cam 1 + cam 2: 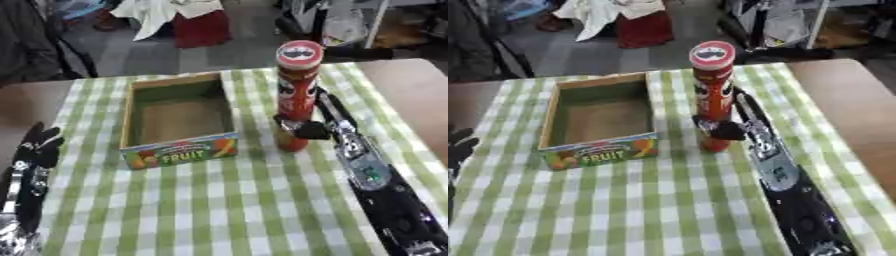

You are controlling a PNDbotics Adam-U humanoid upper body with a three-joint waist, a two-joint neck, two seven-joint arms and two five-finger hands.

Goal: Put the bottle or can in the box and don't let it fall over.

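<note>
A tall red crisp can (297, 90) with a moustache face on its lid stands upright on the green checked cloth, just right of the box. My right hand (302, 128) is shut on the can's lower part, its arm stretching in from the lower right. The open cardboard box (129, 117), marked FRUIT on its front, lies left of the can with nothing inside. My left hand (37, 145) rests open at the left edge, fingers up, far from the can.
The checked cloth (219, 200) covers the table's middle; bare brown tabletop (411, 95) shows at right. Beyond the far edge are a red bag (199, 27) and floor clutter.
</note>
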